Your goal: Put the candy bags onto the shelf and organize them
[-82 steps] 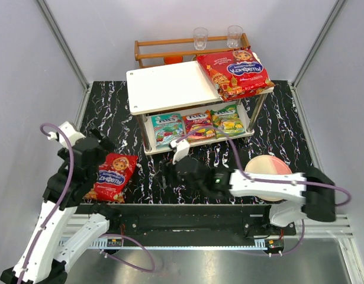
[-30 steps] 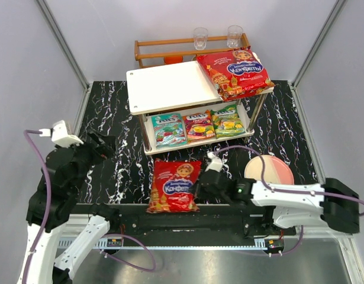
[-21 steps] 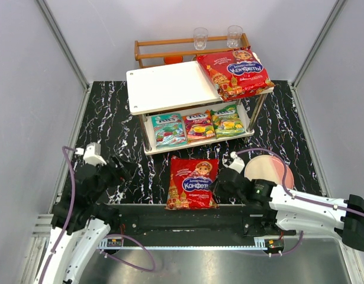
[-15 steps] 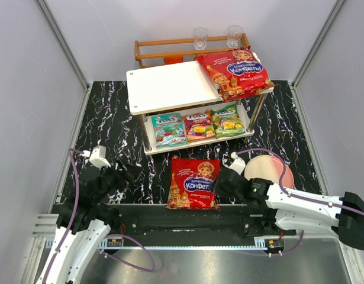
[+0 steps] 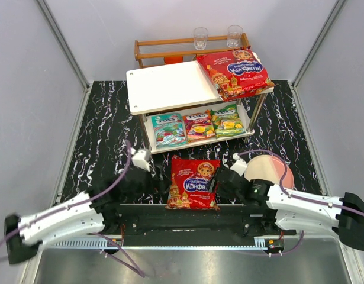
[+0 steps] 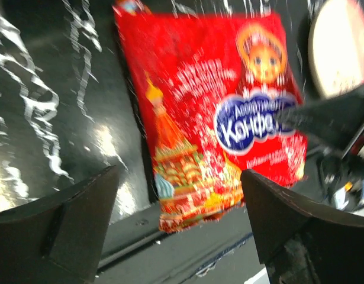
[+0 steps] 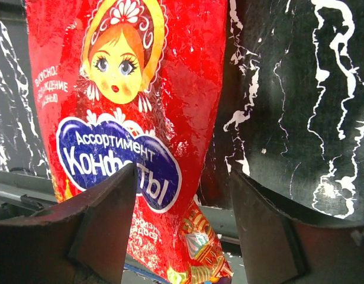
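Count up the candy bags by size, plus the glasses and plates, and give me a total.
Large red candy bags: 2
Small candy bags: 3
Glasses: 2
Plate: 1
Total: 8

The overhead view is bright, even and sharp, lit from above; the white shelf [image 5: 170,86] top is almost washed out and throws a soft shadow on the table [image 5: 105,124]. The left wrist view is smeared: the red candy bag [image 6: 217,118] blurs and glare spots the table. The fingers [image 6: 63,225] of the left claw [image 6: 179,177] are dark. The right wrist view is crisper, with foil glints and the right claw [image 7: 182,171] shadowed.
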Tool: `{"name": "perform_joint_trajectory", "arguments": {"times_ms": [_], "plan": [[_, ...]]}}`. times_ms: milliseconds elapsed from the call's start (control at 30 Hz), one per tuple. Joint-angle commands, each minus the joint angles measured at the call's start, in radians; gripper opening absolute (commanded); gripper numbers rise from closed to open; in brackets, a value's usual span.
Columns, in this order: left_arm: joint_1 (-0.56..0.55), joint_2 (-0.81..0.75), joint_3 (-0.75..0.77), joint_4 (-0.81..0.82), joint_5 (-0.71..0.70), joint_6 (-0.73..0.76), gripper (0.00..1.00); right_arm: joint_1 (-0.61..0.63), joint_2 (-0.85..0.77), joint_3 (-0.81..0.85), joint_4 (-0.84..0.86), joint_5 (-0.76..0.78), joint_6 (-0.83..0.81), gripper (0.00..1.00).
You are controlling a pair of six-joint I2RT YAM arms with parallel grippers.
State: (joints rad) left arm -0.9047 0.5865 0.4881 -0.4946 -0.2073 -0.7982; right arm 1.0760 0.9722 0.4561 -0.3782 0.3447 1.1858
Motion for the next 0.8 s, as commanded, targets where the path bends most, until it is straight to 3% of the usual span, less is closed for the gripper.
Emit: {"name": "perform_joint_trajectory", "arguments": {"times_ms": [0,200,300,433,533,733,767], "plan": [[-0.301,0.076,-0.005,0.047,-0.389,-0.226,0.91,-0.008,-0.084,-0.023,0.001,0.048,0.034,0.72],[-0.456,0.029,-0.163,0.135,-0.448,-0.412,0.91,0.002,-0.200,-0.088,0.013,0.036,0.060,0.74],[-0.525,0.076,-0.190,0.175,-0.486,-0.459,0.92,0.103,-0.213,-0.111,0.016,0.140,0.119,0.74],[-0.621,0.131,-0.207,0.226,-0.572,-0.518,0.94,0.318,-0.104,-0.051,-0.085,0.440,0.317,0.74],[-0.649,0.141,-0.230,0.287,-0.606,-0.526,0.94,0.450,0.023,-0.002,-0.143,0.571,0.472,0.74],[-0.663,0.099,-0.292,0.347,-0.633,-0.542,0.93,0.599,0.223,0.079,-0.318,0.666,0.842,0.66],[-0.665,0.092,-0.304,0.358,-0.632,-0.541,0.89,0.613,0.239,0.088,-0.355,0.674,0.869,0.64]]}}
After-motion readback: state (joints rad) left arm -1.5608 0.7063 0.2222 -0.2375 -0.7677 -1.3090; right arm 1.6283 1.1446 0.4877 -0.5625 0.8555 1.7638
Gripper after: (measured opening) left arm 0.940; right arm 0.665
